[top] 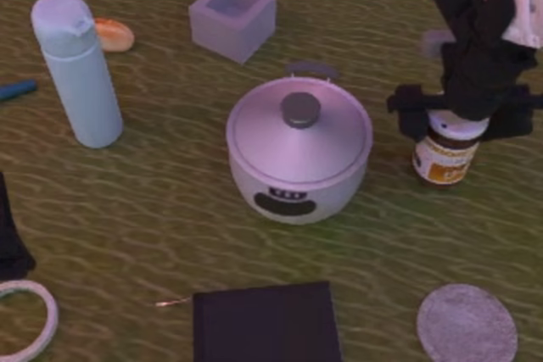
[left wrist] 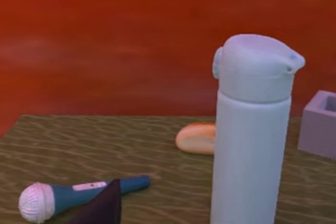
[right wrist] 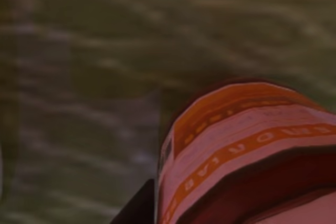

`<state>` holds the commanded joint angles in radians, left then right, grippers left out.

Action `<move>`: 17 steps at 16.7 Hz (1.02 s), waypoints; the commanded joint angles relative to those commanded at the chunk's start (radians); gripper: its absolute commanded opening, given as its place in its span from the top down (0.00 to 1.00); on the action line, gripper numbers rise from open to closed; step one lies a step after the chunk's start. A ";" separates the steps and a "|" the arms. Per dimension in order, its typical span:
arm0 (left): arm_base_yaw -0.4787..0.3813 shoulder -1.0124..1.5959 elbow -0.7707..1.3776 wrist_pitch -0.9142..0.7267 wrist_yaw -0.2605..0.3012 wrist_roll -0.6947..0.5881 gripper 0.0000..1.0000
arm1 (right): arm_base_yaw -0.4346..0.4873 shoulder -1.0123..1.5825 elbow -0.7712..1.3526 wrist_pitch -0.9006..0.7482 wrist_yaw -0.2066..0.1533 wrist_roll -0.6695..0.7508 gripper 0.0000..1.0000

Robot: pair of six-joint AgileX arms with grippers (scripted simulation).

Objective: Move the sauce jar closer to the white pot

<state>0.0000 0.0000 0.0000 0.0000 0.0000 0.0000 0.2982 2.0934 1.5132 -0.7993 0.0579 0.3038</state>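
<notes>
The sauce jar (top: 443, 161), with its white lid and yellow-orange label, stands upright on the table to the right of the white pot (top: 299, 146), a short gap between them. My right gripper (top: 458, 120) comes down from above and is shut on the jar near its lid. In the right wrist view the jar's label (right wrist: 236, 145) fills the lower right, and a dark fingertip (right wrist: 137, 209) lies against its side. The pot has a domed lid with a grey knob (top: 300, 109). My left gripper (top: 8, 239) is parked at the table's left edge.
A tall pale-blue bottle (top: 81, 74) stands at the back left, with a bread roll (top: 114, 34) and a blue microphone (top: 17, 89) near it. A grey cube box (top: 232, 16) sits behind the pot. At the front lie a black notebook (top: 265, 321), a grey disc (top: 466, 324) and a white ring (top: 47, 307).
</notes>
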 joint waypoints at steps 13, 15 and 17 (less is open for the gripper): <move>0.000 0.000 0.000 0.000 0.000 0.000 0.00 | 0.000 0.000 0.000 0.000 0.000 0.000 0.10; 0.000 0.000 0.000 0.000 0.000 0.000 0.00 | 0.000 0.000 0.000 0.000 0.000 0.000 0.00; 0.000 0.000 0.000 0.000 0.000 0.000 0.00 | 0.000 0.000 0.000 0.000 0.000 0.000 0.00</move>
<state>0.0000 0.0000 0.0000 0.0000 0.0000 0.0000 0.2982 2.0934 1.5132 -0.7993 0.0579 0.3038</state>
